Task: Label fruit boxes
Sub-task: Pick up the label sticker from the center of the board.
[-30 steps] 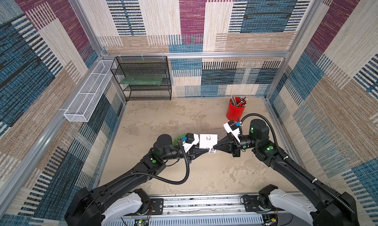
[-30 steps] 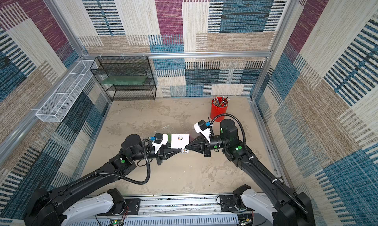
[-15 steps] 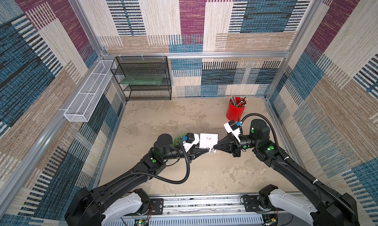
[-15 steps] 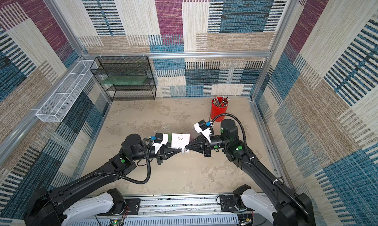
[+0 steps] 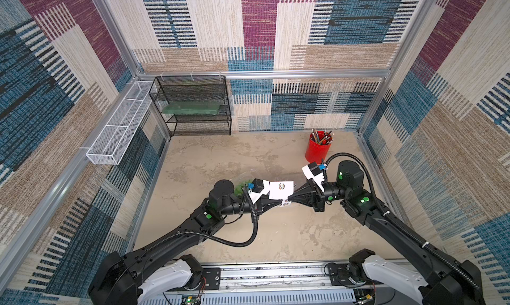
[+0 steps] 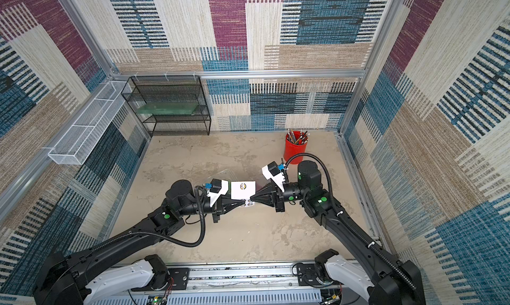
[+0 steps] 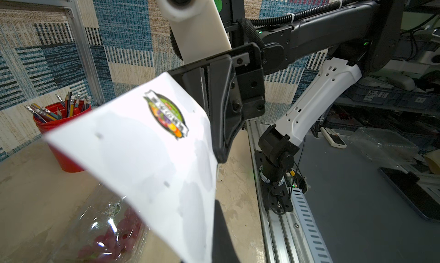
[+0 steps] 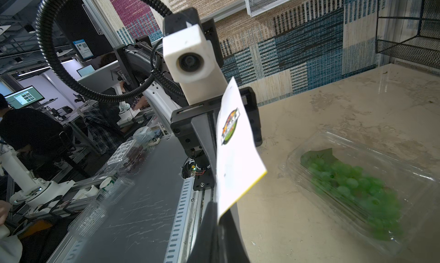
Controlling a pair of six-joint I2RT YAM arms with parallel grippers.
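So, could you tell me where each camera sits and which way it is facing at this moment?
Top views: high above the arm bases, looking down on the table; both arms show, left gripper and right gripper meeting at the sticker sheet.
Left wrist: faces the right gripper and right arm, also the red-grape box and pencil cup; own finger shows.
Right wrist: faces the left gripper, also the green-grape box; own finger shows.
Shared: both wrist views show the sticker sheet.
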